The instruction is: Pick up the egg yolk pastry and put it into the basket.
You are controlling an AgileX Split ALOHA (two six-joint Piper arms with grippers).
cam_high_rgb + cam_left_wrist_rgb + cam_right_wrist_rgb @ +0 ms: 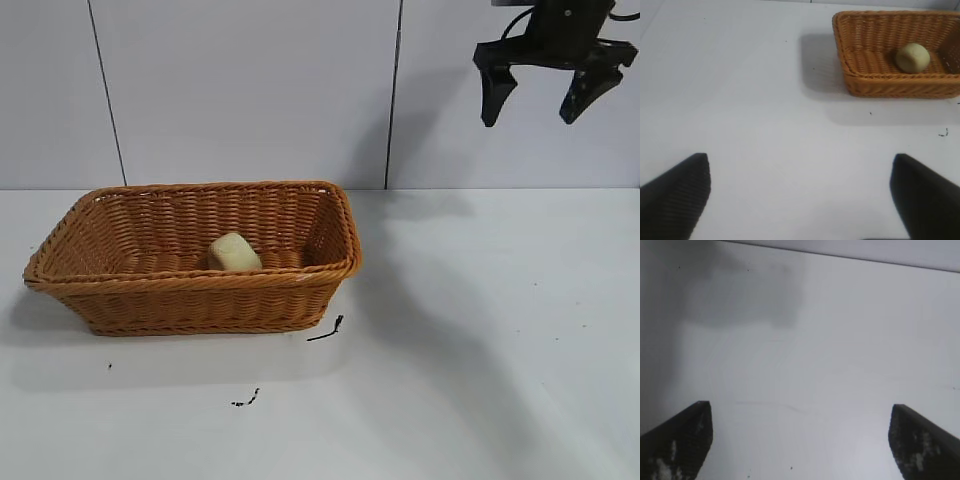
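Black scuff marks (326,331) dot the white surface (480,340) just in front of a large rectangular orange-brown woven wicker basket (200,298), which sits on the left side of the exterior view. Inside it, on the basket floor toward the near wall, lies the small pale yellow-cream round egg yolk pastry (234,252), tipped on its side. High at the upper right, well apart from the basket and pastry, the black right gripper (545,98) hangs in the air, its fingers spread wide and holding nothing. From the left wrist view, the left gripper (800,197) hovers over bare surface with its fingers also wide apart and empty, the basket and pastry (912,57) lying farther off.
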